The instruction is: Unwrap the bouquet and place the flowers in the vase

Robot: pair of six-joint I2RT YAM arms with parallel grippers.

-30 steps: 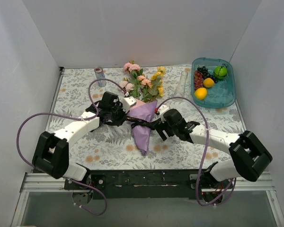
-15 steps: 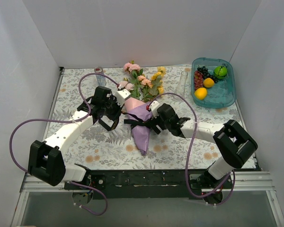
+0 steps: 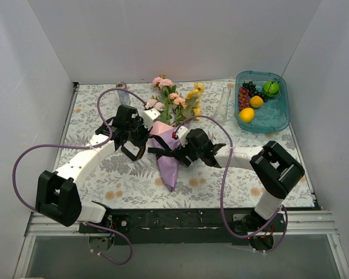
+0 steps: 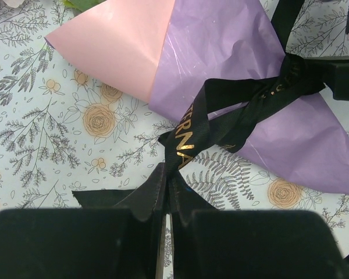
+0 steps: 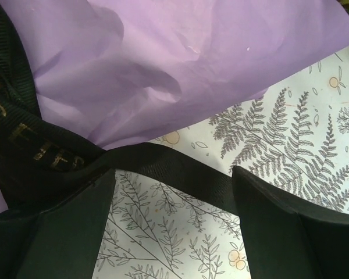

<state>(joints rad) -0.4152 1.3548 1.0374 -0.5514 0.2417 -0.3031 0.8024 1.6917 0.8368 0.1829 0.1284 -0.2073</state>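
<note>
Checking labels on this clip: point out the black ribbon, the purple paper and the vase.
black ribbon (image 4: 189, 139), left wrist view, gold-lettered strand.
purple paper (image 4: 221, 40), left wrist view, upper purple face.
vase (image 3: 223, 104), top external view, glass wall.

The right gripper (image 3: 177, 152) is closing in leftward on the bouquet (image 3: 173, 116), with its arm folding in from the far right. The left gripper (image 4: 164, 220), pinching the black ribbon (image 4: 221, 113), is drawing away up and to the left. The purple paper (image 3: 167, 165) is sliding left with the pull, and its pointed tip is swinging left too. The ribbon is stretching out sideways between the two grippers.
</note>
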